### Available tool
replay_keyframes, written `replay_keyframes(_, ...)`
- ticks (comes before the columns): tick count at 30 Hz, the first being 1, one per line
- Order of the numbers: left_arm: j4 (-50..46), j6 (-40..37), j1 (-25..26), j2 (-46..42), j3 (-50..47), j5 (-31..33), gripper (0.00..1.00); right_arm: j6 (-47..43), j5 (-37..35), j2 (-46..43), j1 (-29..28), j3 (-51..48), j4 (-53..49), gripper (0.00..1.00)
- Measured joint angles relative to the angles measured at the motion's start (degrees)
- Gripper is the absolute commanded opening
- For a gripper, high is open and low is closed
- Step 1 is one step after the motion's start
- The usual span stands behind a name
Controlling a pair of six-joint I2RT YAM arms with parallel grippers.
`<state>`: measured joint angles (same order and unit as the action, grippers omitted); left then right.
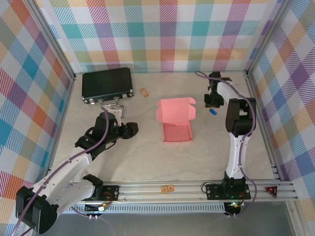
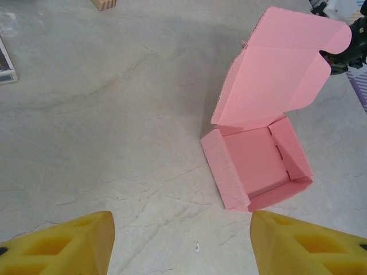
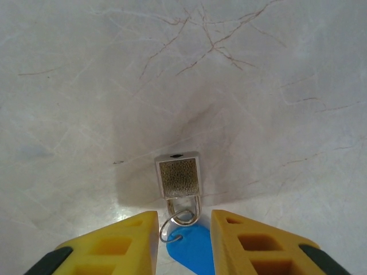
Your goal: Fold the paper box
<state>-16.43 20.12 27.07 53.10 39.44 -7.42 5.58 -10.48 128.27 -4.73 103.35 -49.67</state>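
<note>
Two claws: the left gripper gapes wide and empty. The right gripper stands narrowly apart over a padlock; whether it pinches the blue tag I cannot tell. At frame centre, the paper box has its walls up and its lid open, so closing likely remains. The lid's tuck flaps are hard to make out.

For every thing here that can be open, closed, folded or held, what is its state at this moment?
paper box: walls folded up, lid standing open, untouched.
black case: closed.
left gripper: open, empty, short of the box.
right gripper: jaws narrowly apart astride the blue tag; grip unclear.
small padlock: lying flat.
</note>
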Motion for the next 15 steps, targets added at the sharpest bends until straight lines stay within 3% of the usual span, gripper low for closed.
replay_keyframes(6, 0.00, 0.02, 0.00, 0.02, 0.00, -0.07, 0.63, 0.61, -0.98, 1.40, -0.24, 0.79, -0.76, 0.24)
replay_keyframes(15, 0.02, 0.02, 0.00, 0.04, -0.20, -0.57, 0.63, 1.92, -1.81, 1.55, -0.50, 1.81, -1.01, 0.03)
